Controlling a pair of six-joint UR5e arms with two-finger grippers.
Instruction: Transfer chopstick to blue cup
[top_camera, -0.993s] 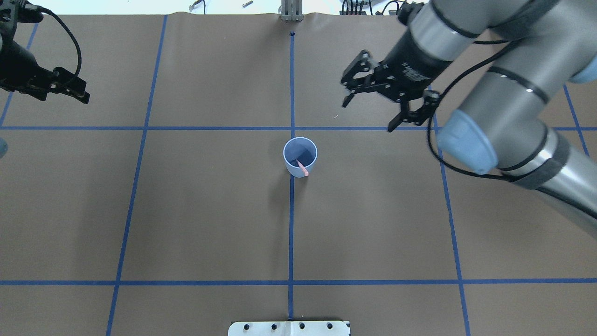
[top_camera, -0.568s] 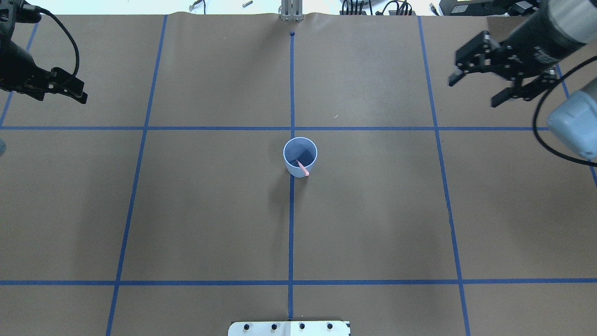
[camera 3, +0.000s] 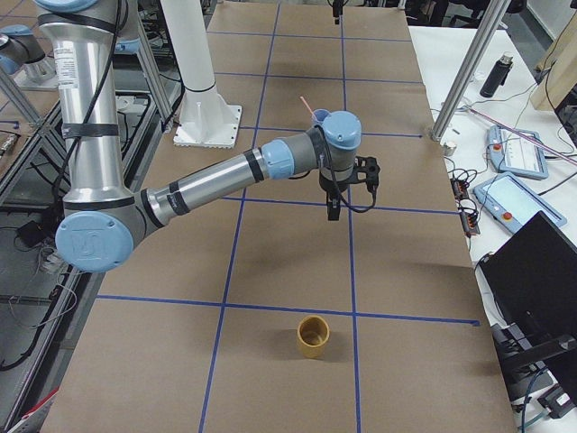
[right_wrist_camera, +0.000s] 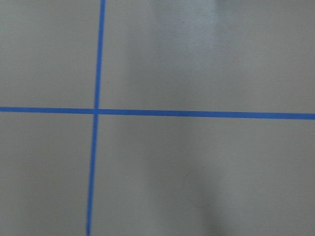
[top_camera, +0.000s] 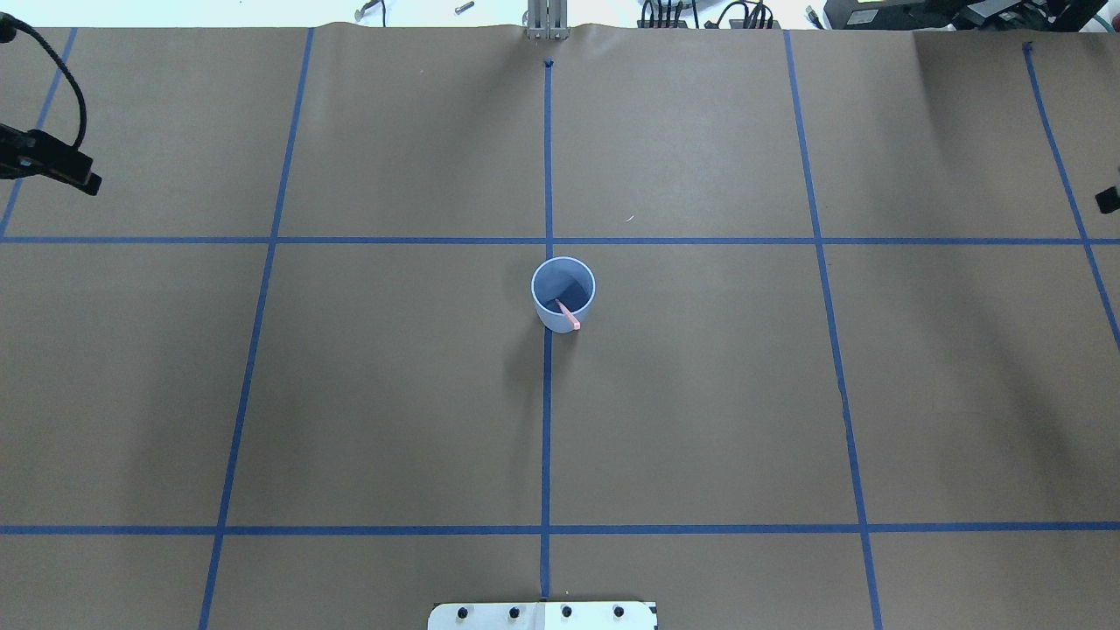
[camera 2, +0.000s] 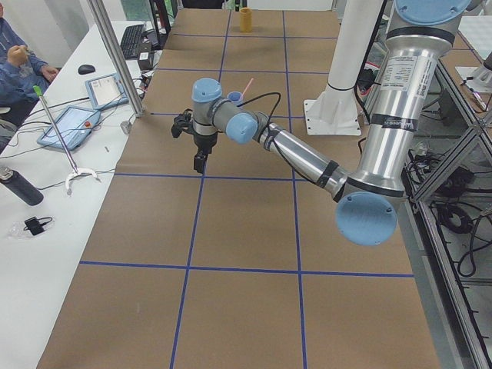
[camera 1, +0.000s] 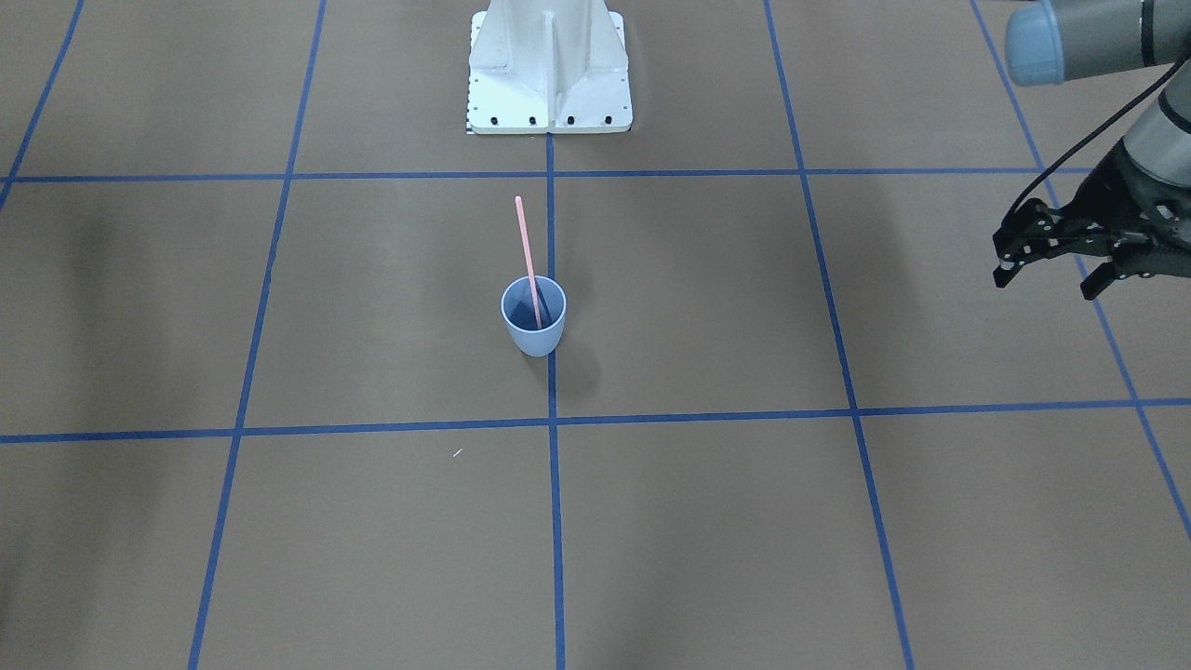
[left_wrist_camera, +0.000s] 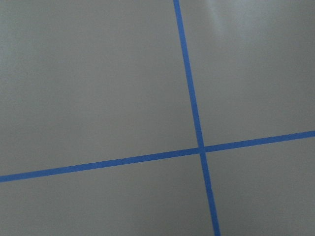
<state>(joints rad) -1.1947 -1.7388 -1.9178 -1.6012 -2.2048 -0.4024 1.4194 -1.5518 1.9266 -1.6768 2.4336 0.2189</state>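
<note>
The blue cup [top_camera: 563, 282] stands upright at the table's centre, on the middle tape line. It also shows in the front view [camera 1: 533, 337]. The pink chopstick [camera 1: 526, 244] stands in it and leans on the rim toward the robot's base; its top end shows from above [top_camera: 570, 318]. My left gripper [camera 1: 1044, 286] is open and empty, far out to the cup's left; part of it and its cable show in the overhead view. Of my right gripper only a black sliver [top_camera: 1109, 199] shows at the overhead view's right edge. It also shows in the right side view [camera 3: 352, 189]; it is open and empty.
A tan cup [camera 3: 313, 336] stands alone at the table's right end; it also shows in the left side view [camera 2: 245, 19]. The robot's white base [camera 1: 549, 70] is at the near edge. Blue tape lines grid the brown table. Tablets lie on a side desk [camera 2: 77, 123].
Both grippers have pulled outward. The right one moved from near the cup to the overhead view's right edge; the left one slid further left. Cup and chopstick have not moved.
</note>
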